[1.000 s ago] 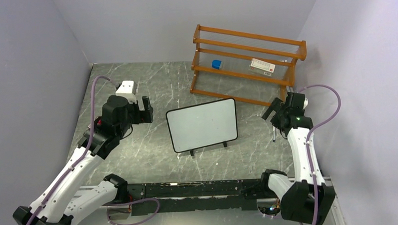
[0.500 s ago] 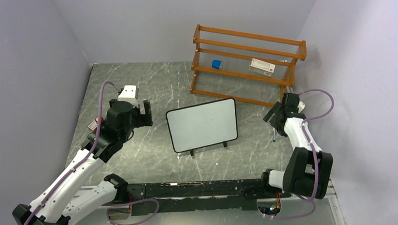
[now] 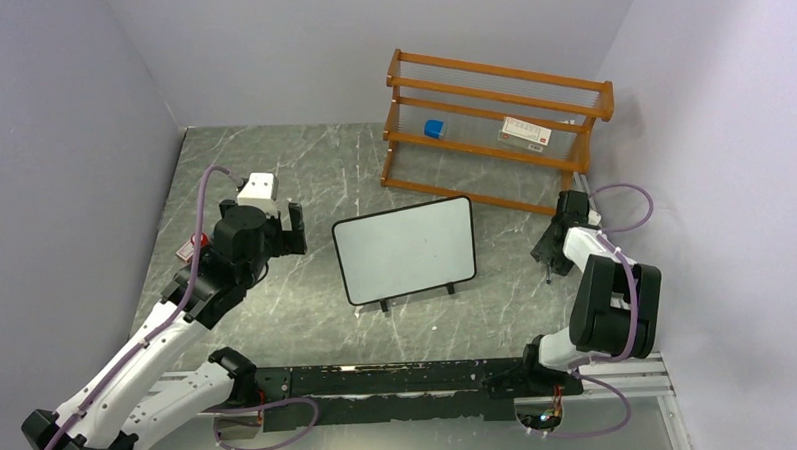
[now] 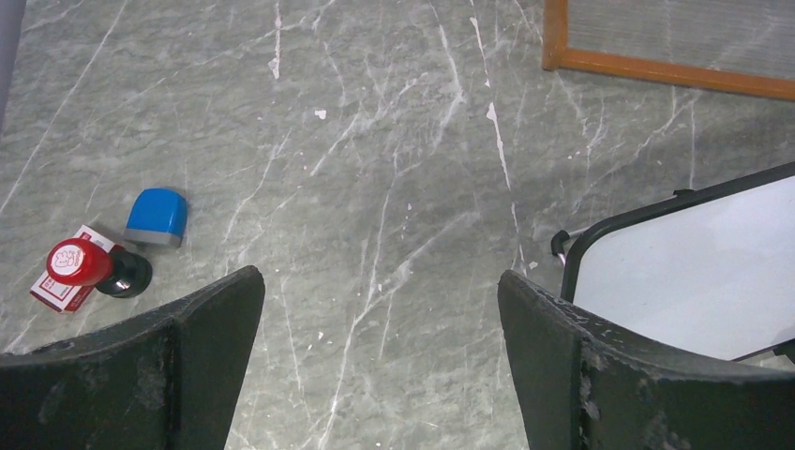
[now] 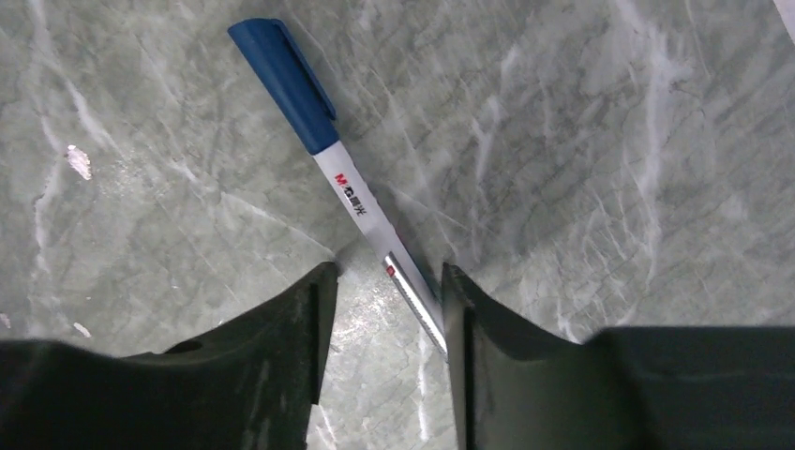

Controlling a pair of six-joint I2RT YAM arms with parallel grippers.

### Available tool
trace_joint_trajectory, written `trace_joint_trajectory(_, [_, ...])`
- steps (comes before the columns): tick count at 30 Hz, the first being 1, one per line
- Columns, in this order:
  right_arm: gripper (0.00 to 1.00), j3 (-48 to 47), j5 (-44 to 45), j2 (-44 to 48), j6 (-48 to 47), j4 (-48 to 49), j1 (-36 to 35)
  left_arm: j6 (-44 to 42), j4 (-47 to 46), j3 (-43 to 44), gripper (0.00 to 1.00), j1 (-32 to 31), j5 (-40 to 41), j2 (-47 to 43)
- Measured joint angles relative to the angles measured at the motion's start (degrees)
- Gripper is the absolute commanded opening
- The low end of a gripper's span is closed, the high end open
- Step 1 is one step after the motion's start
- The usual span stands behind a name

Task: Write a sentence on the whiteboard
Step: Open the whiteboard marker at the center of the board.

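While the whiteboard (image 3: 405, 247) stands blank on the surface (image 3: 303, 178), marker (image 5: 347, 202) pickup is judged the step in hand | right tool (image 5: 386, 277) spread astride marker's tail, nothing pinched | left tool (image 4: 380, 279) spread, empty | next: closure is needed squarely across the slanted barrel

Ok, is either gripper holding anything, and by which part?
Nothing is held. The right gripper is open and straddles the tail end of the pen; the left gripper is open and empty.
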State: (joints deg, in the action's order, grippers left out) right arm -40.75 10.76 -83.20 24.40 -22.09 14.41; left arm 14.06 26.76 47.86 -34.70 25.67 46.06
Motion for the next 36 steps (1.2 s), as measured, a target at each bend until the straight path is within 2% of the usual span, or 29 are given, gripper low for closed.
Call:
trace_joint_trajectory(5, [0.29, -0.07, -1.09, -0.61, -1.2, 0.13, 0.0, -0.17, -0.04, -0.26, 0.98, -0.24, 0.07, -0.33])
trace_joint_trajectory(11, [0.26, -1.64, -2.01, -2.51, -1.73, 0.15, -0.2, -0.2, -0.07, -0.52, 0.98, -0.42, 0.17, -0.81])
trace_joint_trajectory(13, [0.23, -2.47, -2.1, -3.45, -1.77, 0.15, -0.55, -0.2, -0.09, -0.59, 0.98, -0.42, 0.2, -1.01])
trace_joint_trajectory(21, [0.0, -3.89, -2.08, -5.05, -2.34, 1.36, -4.39, -0.22, -0.42, -0.79, 0.98, -0.42, 0.2, -1.51])
trace_joint_trajectory(29, [0.0, -3.56, -3.28, -3.04, -2.32, -1.18, -9.66, -0.04, -1.46, -0.79, 0.97, -0.42, -2.05, -1.6])
trace_joint_trajectory(36, [0.0, -3.52, -3.93, 7.32, -2.08, -3.54, -10.4, 1.42, -1.6, -0.31, 0.97, -0.42, -8.59, -1.95])
